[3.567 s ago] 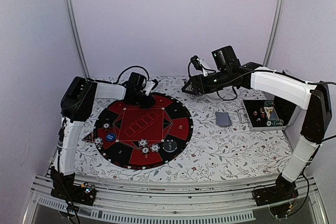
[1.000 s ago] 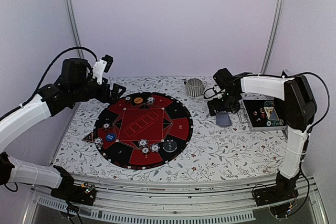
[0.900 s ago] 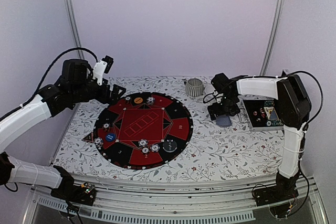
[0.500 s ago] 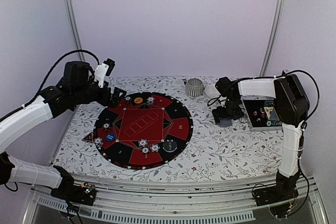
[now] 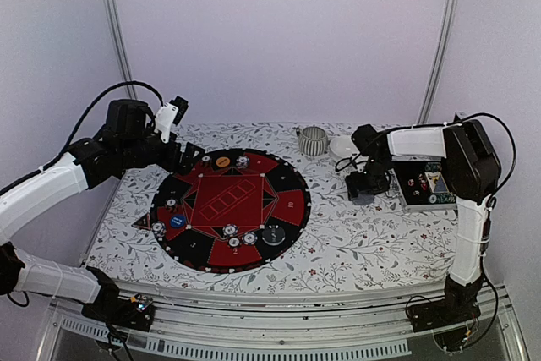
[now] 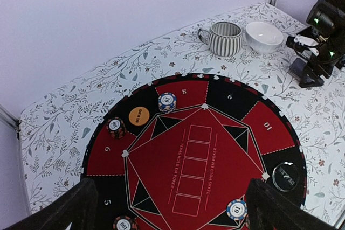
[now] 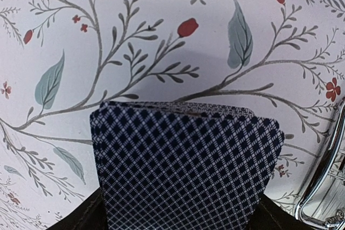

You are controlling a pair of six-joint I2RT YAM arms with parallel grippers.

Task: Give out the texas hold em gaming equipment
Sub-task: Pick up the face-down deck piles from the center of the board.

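A deck of playing cards (image 7: 186,171) with dark-blue checked backs lies on the floral tablecloth. In the right wrist view my right gripper (image 7: 180,216) has one finger against each side of the deck. From above, that gripper (image 5: 369,185) sits low over the deck, just left of the metal case. Poker chips lie on the round red-and-black mat (image 6: 161,165): an orange one (image 6: 139,116), a blue-white one (image 6: 167,100) and a black-red one (image 6: 116,126). My left gripper (image 5: 190,154) hangs open above the mat's far left edge, its fingers (image 6: 54,208) wide apart and holding nothing.
A ribbed grey cup (image 5: 314,139) and a white bowl (image 5: 342,145) stand at the back, between the mat and the right arm. An open metal case (image 5: 427,183) with small items sits at the right edge; its handle (image 7: 323,187) lies right beside the deck.
The right gripper slid rightwards and down onto the deck, and its fingers widened around the deck's sides. The left arm moved up and to the left, and its gripper opened wide.
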